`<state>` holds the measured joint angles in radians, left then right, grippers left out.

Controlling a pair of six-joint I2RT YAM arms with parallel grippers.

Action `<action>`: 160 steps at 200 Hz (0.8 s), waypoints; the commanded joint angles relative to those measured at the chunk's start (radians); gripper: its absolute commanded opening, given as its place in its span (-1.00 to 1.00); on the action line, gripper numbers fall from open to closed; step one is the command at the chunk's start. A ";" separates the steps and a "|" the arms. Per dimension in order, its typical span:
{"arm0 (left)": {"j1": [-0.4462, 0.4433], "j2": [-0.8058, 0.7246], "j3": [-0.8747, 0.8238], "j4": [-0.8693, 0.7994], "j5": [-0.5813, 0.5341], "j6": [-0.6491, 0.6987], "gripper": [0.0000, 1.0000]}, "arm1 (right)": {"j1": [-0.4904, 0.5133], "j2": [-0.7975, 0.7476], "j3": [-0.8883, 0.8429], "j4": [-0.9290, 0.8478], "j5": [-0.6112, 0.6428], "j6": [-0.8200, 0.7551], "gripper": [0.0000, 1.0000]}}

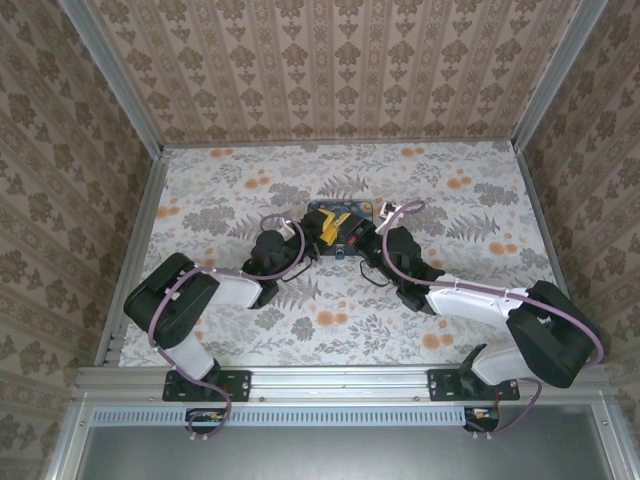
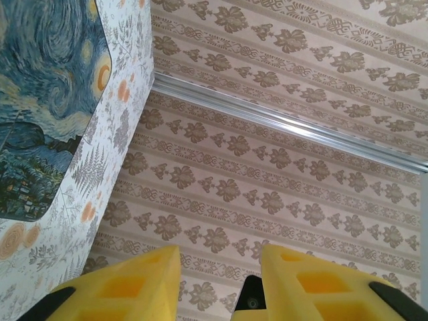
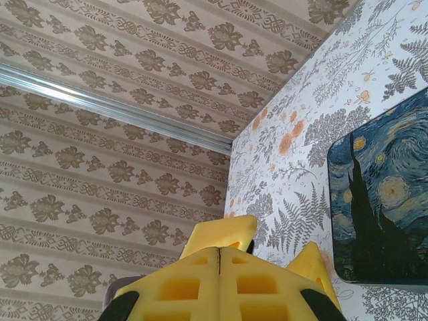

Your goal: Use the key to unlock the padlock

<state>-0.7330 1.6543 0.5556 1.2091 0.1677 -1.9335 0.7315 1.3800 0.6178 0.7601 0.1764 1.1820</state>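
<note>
Yellow foam fingers [image 2: 144,284] of the left gripper [image 2: 221,257] stand apart, wallpaper showing through the gap, while the right gripper [image 3: 219,253] is pressed closed, its pads meeting along a thin seam. Both arms converge on the rounded blue box [image 1: 338,212] printed with a swirling starry night, and the padlock is too small to pick out there among the fingers. Around them lie the floral table [image 1: 450,200] and damask-papered walls [image 1: 330,60] with aluminium corner rails [image 1: 115,78].

Left tool [image 2: 221,271] parted, right tool [image 3: 219,257] closed.
</note>
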 commanded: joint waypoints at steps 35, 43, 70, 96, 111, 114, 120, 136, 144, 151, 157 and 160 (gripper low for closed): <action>-0.005 -0.001 0.000 0.040 0.001 0.011 -0.03 | 0.012 0.049 0.059 0.027 -0.008 0.007 -1.00; -0.006 -0.003 -0.001 0.042 0.003 0.011 0.00 | 0.015 0.059 0.067 0.030 -0.009 0.008 -1.00; -0.007 -0.011 0.000 0.043 0.001 0.005 0.15 | 0.022 0.099 0.095 0.038 -0.015 0.013 -1.00; -0.005 -0.028 0.000 0.044 -0.003 0.005 0.21 | 0.024 0.128 0.100 0.056 -0.018 0.022 -1.00; -0.005 -0.038 -0.003 0.037 -0.004 0.007 0.20 | 0.024 0.127 0.087 0.061 -0.005 0.025 -1.00; -0.005 -0.040 -0.004 0.034 -0.005 0.007 0.18 | 0.024 0.125 0.086 0.061 -0.003 0.025 -1.00; -0.005 -0.043 -0.006 0.031 -0.007 0.008 0.14 | 0.024 0.123 0.080 0.061 0.001 0.026 -1.00; -0.003 -0.047 -0.011 0.026 -0.008 0.011 0.04 | 0.025 0.112 0.065 0.060 0.012 0.024 -1.00; -0.002 -0.046 -0.012 0.025 -0.008 0.013 0.00 | 0.023 0.103 0.057 0.061 0.018 0.022 -1.00; -0.003 -0.047 -0.014 0.025 -0.008 0.015 -0.03 | 0.024 0.098 0.051 0.058 0.023 0.021 -1.00; -0.002 -0.046 -0.014 0.024 -0.008 0.016 -0.05 | 0.025 0.092 0.047 0.057 0.027 0.019 -1.00; -0.003 -0.046 -0.015 0.024 -0.008 0.018 -0.05 | 0.024 0.088 0.044 0.055 0.028 0.019 -1.00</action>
<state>-0.7334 1.6333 0.5552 1.2114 0.1623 -1.9339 0.7509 1.5009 0.6884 0.7818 0.1738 1.1866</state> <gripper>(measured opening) 0.487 0.067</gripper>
